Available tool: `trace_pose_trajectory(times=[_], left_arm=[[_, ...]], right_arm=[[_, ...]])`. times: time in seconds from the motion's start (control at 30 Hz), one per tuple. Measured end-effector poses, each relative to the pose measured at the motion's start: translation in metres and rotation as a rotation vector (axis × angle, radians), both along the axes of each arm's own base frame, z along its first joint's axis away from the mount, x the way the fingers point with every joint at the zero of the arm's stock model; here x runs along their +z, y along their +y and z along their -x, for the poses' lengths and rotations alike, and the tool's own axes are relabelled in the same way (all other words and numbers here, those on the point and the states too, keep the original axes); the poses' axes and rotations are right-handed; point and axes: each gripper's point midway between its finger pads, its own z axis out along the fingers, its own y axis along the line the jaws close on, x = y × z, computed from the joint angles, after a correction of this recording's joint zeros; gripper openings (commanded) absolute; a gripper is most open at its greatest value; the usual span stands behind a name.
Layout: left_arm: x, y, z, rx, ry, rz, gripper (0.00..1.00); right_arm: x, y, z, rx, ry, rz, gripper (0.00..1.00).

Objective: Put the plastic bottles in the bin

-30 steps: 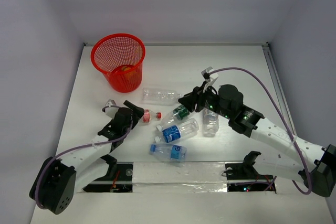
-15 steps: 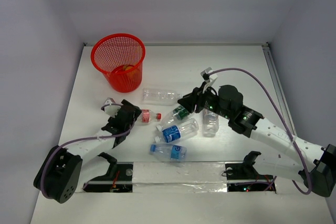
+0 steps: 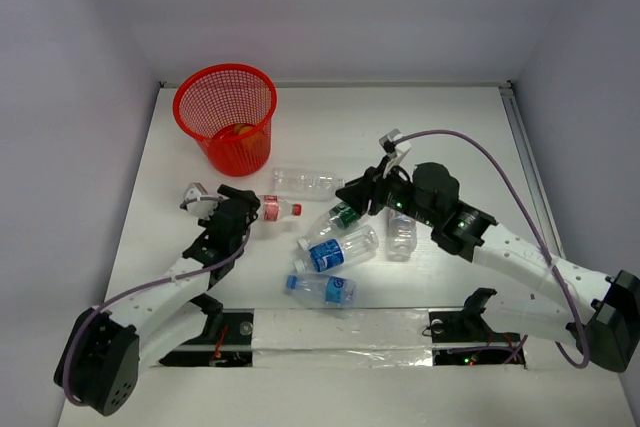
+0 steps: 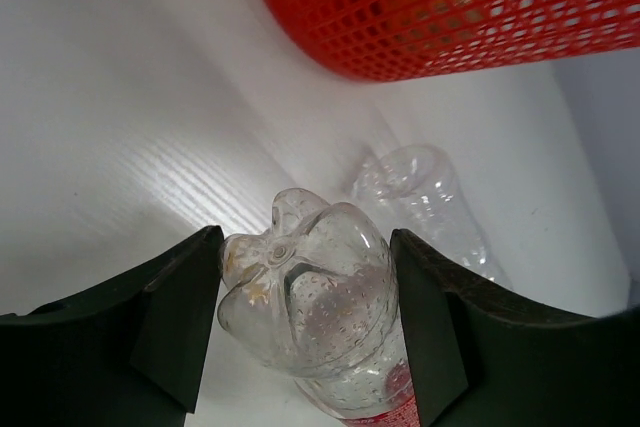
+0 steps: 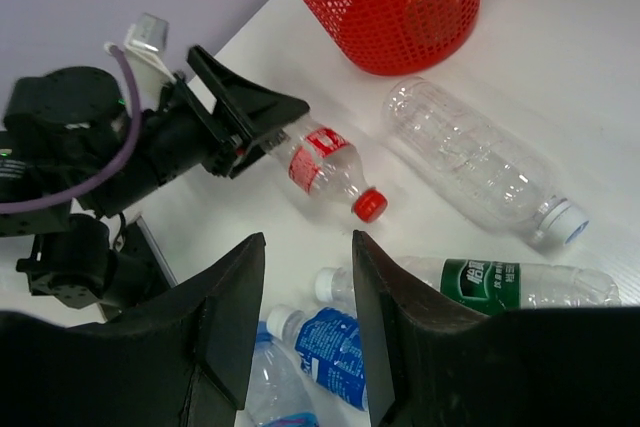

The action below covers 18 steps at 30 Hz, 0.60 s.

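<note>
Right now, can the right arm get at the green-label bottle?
Probably yes: the right gripper hangs open close over the green-label bottle, which lies uncovered. The blue-label bottle close beside it may crowd one side.

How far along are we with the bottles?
Done: something orange sits in the round red mesh plastic bin. In hand: the left gripper clamps the base of a red-labelled clear plastic bottle. Left: five bottles lying outside the bin: unlabelled, green-labelled, two blue-labelled, one under the right arm. The right gripper is open, empty.
</note>
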Motion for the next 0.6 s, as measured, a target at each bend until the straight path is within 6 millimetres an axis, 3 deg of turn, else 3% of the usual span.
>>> trace_pose_trajectory(times=[0.17, 0.3, 0.33, 0.37, 0.5, 0.6], left_arm=[[0.05, 0.009, -0.003, 0.032, -0.124, 0.0, 0.44], [0.103, 0.012, 0.002, 0.018, -0.238, 0.017, 0.41], [0.109, 0.013, 0.004, 0.012, -0.245, 0.011, 0.41], [0.131, 0.015, 0.007, 0.009, -0.295, 0.027, 0.41], [0.184, 0.02, 0.015, -0.01, -0.374, 0.002, 0.42], [0.245, 0.021, 0.012, -0.019, -0.441, -0.046, 0.44]], right_arm=[[-0.015, 0.004, -0.003, 0.002, 0.026, 0.027, 0.46], [-0.016, 0.003, -0.004, -0.003, 0.027, 0.03, 0.45], [-0.016, 0.003, -0.004, -0.007, 0.025, 0.029, 0.45], [-0.015, 0.002, -0.005, -0.012, 0.023, 0.028, 0.45], [-0.01, -0.002, -0.007, -0.037, 0.011, 0.02, 0.45], [-0.01, -0.004, -0.008, -0.049, 0.01, 0.021, 0.45]])
